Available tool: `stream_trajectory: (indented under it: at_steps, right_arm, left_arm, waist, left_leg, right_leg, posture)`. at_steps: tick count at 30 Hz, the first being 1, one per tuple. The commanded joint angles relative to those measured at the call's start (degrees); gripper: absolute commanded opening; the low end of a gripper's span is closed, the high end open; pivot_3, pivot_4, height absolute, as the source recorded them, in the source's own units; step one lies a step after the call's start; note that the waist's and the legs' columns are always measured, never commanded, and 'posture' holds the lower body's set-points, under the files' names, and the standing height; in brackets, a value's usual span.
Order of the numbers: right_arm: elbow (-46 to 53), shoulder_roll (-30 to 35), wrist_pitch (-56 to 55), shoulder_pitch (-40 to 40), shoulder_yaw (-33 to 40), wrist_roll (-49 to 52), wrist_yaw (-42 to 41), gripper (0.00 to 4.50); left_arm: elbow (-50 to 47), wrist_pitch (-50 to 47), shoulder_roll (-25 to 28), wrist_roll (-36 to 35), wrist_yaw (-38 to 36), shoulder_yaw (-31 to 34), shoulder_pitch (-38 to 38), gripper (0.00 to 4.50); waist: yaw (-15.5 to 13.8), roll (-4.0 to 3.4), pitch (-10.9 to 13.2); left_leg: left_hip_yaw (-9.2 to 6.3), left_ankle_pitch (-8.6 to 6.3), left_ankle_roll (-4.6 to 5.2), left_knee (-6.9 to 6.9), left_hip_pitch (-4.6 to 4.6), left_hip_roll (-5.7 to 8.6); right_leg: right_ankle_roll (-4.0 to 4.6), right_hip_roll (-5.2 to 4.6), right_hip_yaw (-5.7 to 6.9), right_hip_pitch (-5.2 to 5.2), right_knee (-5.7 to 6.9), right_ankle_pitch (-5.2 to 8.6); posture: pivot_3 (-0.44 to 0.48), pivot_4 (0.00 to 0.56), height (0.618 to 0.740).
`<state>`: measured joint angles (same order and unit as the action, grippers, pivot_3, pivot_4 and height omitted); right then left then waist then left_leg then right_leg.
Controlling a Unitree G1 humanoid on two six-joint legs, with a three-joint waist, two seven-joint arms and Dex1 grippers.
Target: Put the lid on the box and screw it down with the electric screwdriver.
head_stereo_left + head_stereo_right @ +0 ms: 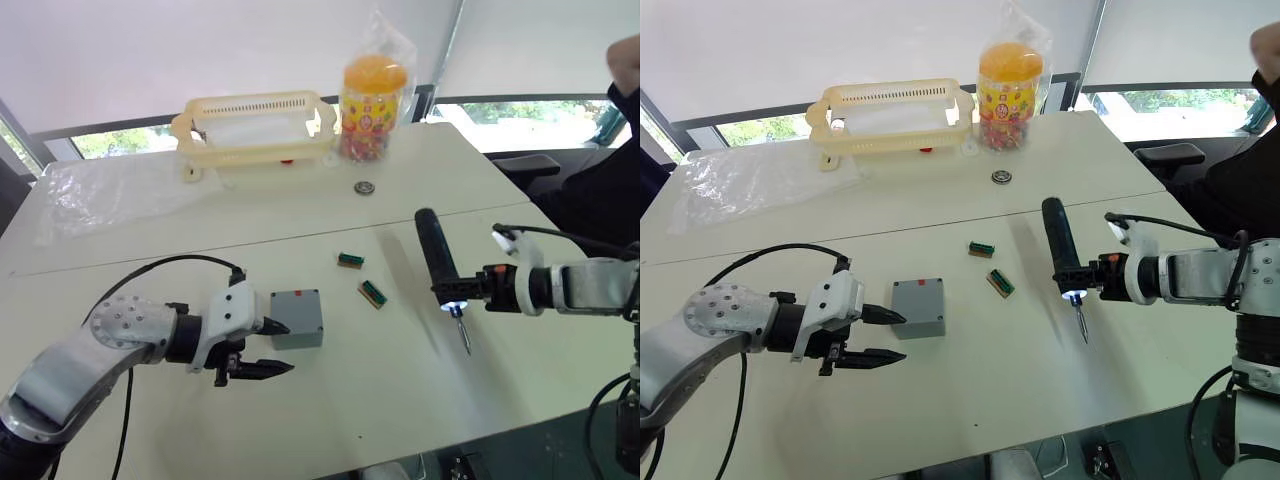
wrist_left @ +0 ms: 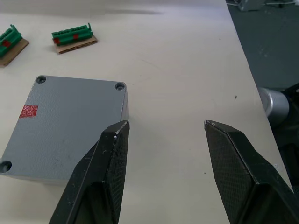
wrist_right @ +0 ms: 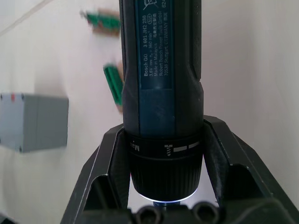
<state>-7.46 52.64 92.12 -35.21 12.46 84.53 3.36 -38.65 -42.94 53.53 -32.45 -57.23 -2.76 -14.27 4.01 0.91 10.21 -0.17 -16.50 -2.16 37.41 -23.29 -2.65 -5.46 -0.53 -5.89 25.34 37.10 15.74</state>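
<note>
The grey box [image 1: 297, 318] stands on the near table. Its upper face [image 2: 70, 126] is flat and closed, with small holes at the corners and a red mark; I cannot tell whether that face is the lid. My left gripper [image 1: 283, 348] is open at the box's near left corner. One fingertip [image 2: 119, 128] is at the box's edge and the other hangs over bare table. My right gripper [image 1: 470, 288] is shut on the electric screwdriver [image 1: 437, 250]. The screwdriver is held above the table to the right of the box, with its bit [image 1: 463, 335] pointing down and its tip light on.
Two small green blocks [image 1: 350, 260] [image 1: 372, 293] lie between the box and the screwdriver. At the back stand a yellow basket [image 1: 255, 125] and a candy jar [image 1: 372, 105], with a small round metal part [image 1: 364, 187] in front. A clear plastic sheet [image 1: 95, 190] lies back left. A person [image 1: 615, 150] sits at the far right.
</note>
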Motion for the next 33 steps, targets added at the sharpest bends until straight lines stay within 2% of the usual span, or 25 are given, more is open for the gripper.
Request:
stream_trajectory:
  at_steps: [1,5,11,13,14,17,19,21,26,29,33]
  right_arm:
    - [-3.9,1.0,0.4,-1.8,-1.5,3.6,5.2,1.77]
    - [-7.7,0.8,0.4,-3.5,-3.9,2.2,7.3,1.77]
    - [-9.0,1.1,0.4,-4.4,-6.5,-0.4,7.3,1.77]
    - [-8.9,0.7,0.4,-4.4,-6.7,-1.9,7.3,2.82]
    - [-9.0,0.6,0.4,-4.3,-6.8,-2.6,7.3,3.12]
    - [-8.4,0.4,0.4,-4.2,-7.0,-5.0,6.8,4.46]
    - [-7.3,0.1,0.4,-4.4,-6.3,-6.7,5.6,4.46]
    - [-0.7,2.4,-5.4,-4.8,-7.8,-13.1,0.4,4.46]
    - [9.9,2.4,-23.7,-7.7,-5.8,-22.6,-18.1,4.46]
    - [19.7,0.4,-27.7,-3.7,-6.5,-22.5,-26.7,4.46]
    - [33.2,-0.9,-36.6,7.3,-13.8,-29.9,-36.0,4.46]
  left_arm:
    - [0.6,0.6,-0.3,0.6,1.0,0.0,-1.0,2.57]
    - [2.4,1.2,-0.4,1.4,1.7,0.0,-2.0,2.57]
    - [2.4,-0.9,-1.9,-2.5,1.9,1.4,-3.3,2.57]
    - [2.6,-1.2,-2.2,-3.0,2.0,1.3,-3.6,2.57]
    - [2.9,-1.1,-2.2,-3.0,2.0,1.0,-3.7,2.57]
    - [3.5,-0.7,-2.4,-2.6,2.0,0.4,-3.9,2.57]
    - [4.6,-0.5,-2.6,-2.4,2.1,0.6,-4.0,2.57]
    - [7.6,-0.9,-3.6,-3.2,3.6,3.3,-4.6,2.57]
    - [18.2,1.2,-5.8,-1.2,9.2,11.2,-4.7,2.57]
    - [20.9,3.8,-7.7,1.5,12.0,11.8,-1.4,2.57]
    - [20.2,5.6,-11.1,3.8,15.0,10.4,3.1,2.57]
  waist:
    - [0.0,0.05,0.1]
    - [0.0,0.01,0.1]
    - [-0.2,0.01,0.1]
    - [-0.2,0.01,0.1]
    - [-0.2,0.01,0.1]
    - [-0.2,0.02,0.1]
    - [-0.4,0.03,0.1]
    - [-0.6,0.00,0.1]
    - [-0.5,-0.10,0.1]
    - [-0.4,-0.09,0.1]
    - [-1.5,-0.01,0.0]
  left_leg:
    - [-0.01,0.04,0.05,0.04,0.00,0.00]
    - [0.00,0.07,0.05,0.24,-0.06,0.01]
    - [-0.01,0.06,0.06,0.26,-0.09,-0.01]
    - [-0.03,0.06,0.06,0.26,-0.10,-0.01]
    - [-0.02,0.06,0.06,0.27,-0.10,-0.01]
    - [-0.05,0.06,0.06,0.41,-0.07,0.00]
    - [-0.08,0.06,0.06,0.55,-0.05,0.00]
    - [-0.07,0.06,0.06,0.65,-0.05,0.03]
    - [-0.07,0.06,0.06,0.68,-0.05,0.02]
    - [-0.12,0.02,0.12,0.55,-0.02,-0.04]
    - [-0.22,-0.07,0.26,0.50,-0.10,-0.07]
  right_leg:
    - [0.03,0.01,0.00,-0.02,0.00,-0.04]
    - [-0.02,0.00,0.00,-0.04,0.03,-0.11]
    - [-0.15,0.00,0.02,-0.03,0.03,-0.17]
    - [-0.16,0.00,0.03,-0.03,0.02,-0.17]
    - [-0.16,-0.01,0.03,-0.04,0.02,-0.17]
    - [-0.17,-0.01,0.05,-0.16,0.03,-0.18]
    - [-0.17,-0.01,0.06,-0.28,0.02,-0.18]
    - [-0.16,-0.04,0.06,-0.35,0.00,-0.19]
    - [-0.34,-0.03,0.07,-0.29,0.04,-0.29]
    - [-0.37,0.01,0.11,-0.26,0.09,-0.30]
    - [-0.36,-0.03,0.25,-0.26,0.04,-0.28]
  posture:
    - [0.000,0.150,0.740]
    - [0.000,0.150,0.740]
    - [0.000,0.150,0.740]
    - [0.000,0.150,0.740]
    - [0.000,0.150,0.740]
    - [0.000,0.150,0.740]
    - [0.000,0.150,0.740]
    - [0.000,0.150,0.740]
    - [0.000,0.150,0.740]
    - [0.000,0.150,0.740]
    - [0.000,0.150,0.740]
